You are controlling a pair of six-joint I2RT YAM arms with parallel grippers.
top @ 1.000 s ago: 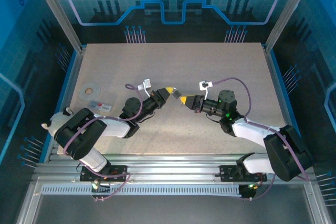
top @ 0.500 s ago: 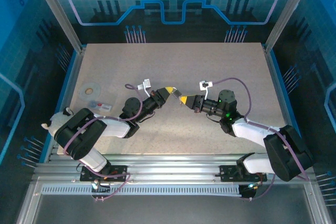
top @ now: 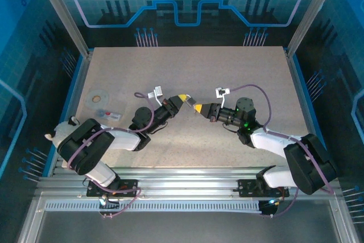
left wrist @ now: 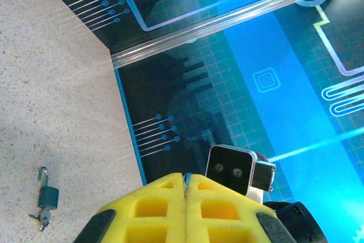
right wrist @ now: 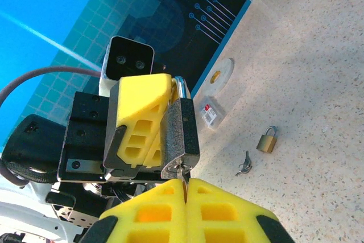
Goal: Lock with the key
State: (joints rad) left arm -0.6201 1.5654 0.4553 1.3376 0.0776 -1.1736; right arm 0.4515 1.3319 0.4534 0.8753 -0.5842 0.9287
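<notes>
Above the tabletop (top: 227, 72), the left gripper (top: 181, 102) clamped a padlock (right wrist: 183, 132), its long axis in line with the right gripper (right wrist: 185, 186), shackle (right wrist: 180, 85) pointing away. The right gripper was pinched shut on the key (right wrist: 181, 170) in the padlock's base.

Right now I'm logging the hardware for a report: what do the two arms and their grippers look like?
The left arm and right arm have white links, black joints and purple cables. The left gripper and right gripper have blocky yellow fingers with square cut-outs.

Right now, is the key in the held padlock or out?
In: the key pokes from the padlock's keyway end, pinched in the right gripper.
</notes>
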